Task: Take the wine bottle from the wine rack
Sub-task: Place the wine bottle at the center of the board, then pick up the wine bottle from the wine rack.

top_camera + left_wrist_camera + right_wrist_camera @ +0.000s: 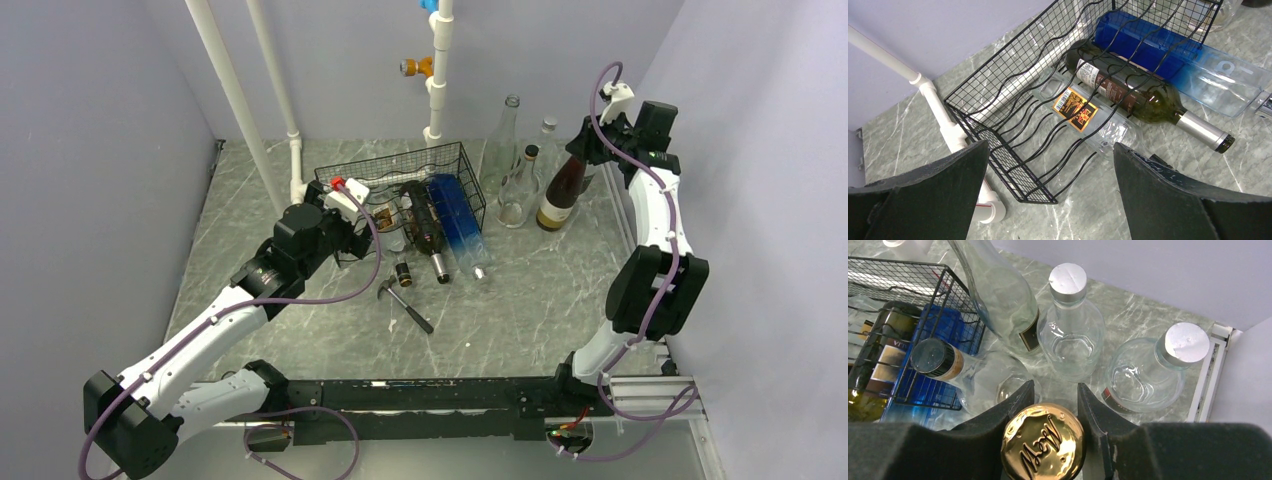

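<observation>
1. The hammer (405,300), with a metal head and a dark handle, lay on the grey marbled table (500,310) just ahead of the rack.
2. The left gripper (1050,150) hovered at the rack's open near-left corner. Its jaws were wide apart and held nothing, and its matte black fingers (1158,190) were broad wedges.
3. The rack (998,95) was a black wire-mesh box with wavy wire tiers. Three bottles lay in it with their necks pointing out: a clear bottle (1083,112) with an orange label, a green bottle (1138,97) with a silver capsule, and a flat-sided blue bottle (1168,55).
4. Right of the rack and well apart from it, the wine bottle (562,190) stood upright, dark brown with a pale label. It seemed to rest on the table, though I could not be sure of contact.
5. The right gripper (1055,390) was clamped on its neck, just under the embossed gold cap (1043,445).
6. By my reading the removal was done and the set-down was in hand. The next move called for opening the jaws gently and drawing straight back.
7. Smooth, round glass bottles (1070,335) crowded close around it, so any sideways swing could topple them.
8. White pipes (437,70) rose at the far wall.
</observation>
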